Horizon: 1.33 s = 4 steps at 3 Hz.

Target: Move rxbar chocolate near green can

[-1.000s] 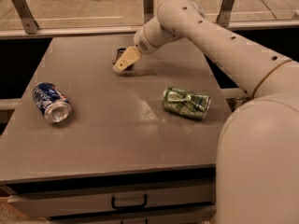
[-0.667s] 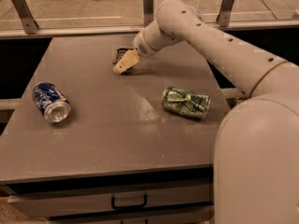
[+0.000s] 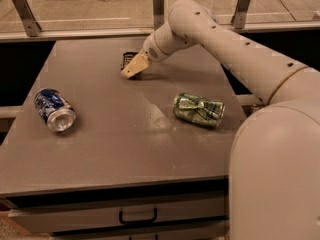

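The rxbar chocolate (image 3: 127,59) is a small dark wrapper lying on the far middle of the grey table (image 3: 125,149); only its left part shows behind my gripper. My gripper (image 3: 133,67) is tan-tipped, low over the table, right at the bar and touching or nearly touching it. The green can (image 3: 198,109) is dented, lies on its side right of centre, and is well apart from the bar, nearer the front.
A blue and white can (image 3: 55,109) lies on its side at the left, its silver top facing front. My white arm (image 3: 235,49) reaches in from the right over the table's far right corner. A drawer handle (image 3: 137,218) sits below the front edge. Railing posts stand behind the table.
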Available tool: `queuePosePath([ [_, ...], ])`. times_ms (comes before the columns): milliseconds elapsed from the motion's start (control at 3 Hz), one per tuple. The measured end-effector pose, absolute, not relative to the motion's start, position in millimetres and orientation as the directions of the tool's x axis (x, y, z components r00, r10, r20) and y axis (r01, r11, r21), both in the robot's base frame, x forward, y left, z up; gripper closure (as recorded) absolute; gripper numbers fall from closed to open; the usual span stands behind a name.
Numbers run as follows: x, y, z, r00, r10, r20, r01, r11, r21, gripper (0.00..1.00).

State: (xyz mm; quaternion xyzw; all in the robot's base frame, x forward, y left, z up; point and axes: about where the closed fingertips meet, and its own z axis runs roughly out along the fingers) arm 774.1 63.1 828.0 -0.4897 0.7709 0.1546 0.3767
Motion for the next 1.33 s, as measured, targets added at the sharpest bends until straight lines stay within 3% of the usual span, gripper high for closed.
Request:
queuePosePath([
  [333,774.1,63.1,831.2,-0.236,-0.639,-0.732,-0.872,0.472,-0.131,0.85],
  [667,774.1,63.1,833.9,-0.236,-0.639,-0.732,-0.872,0.472,-0.131,1.0],
  [1333,774.2,63.1,836.2,-0.236,-0.639,-0.733,-0.871,0.472,-0.131,1.0],
])
